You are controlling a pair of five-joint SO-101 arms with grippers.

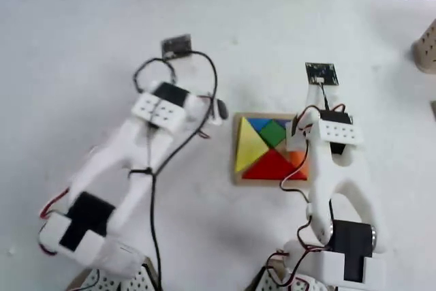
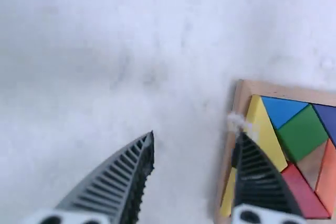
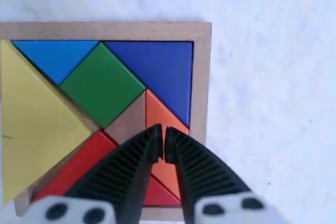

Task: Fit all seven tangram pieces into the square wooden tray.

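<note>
Your right gripper (image 3: 161, 140) hangs pinched almost closed and empty, right over the orange piece (image 3: 159, 115) in the tray (image 3: 202, 77). Your left gripper (image 2: 195, 140) gapes wide above the tabletop (image 2: 105, 51), with the tray just beside it.

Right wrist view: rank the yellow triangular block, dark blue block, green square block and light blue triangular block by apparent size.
Largest: the yellow triangular block, even though the picture's edge cuts it off.
Next: the dark blue block and the green square block look about alike, so I won't rank them.
Smallest: the light blue triangular block.
</note>
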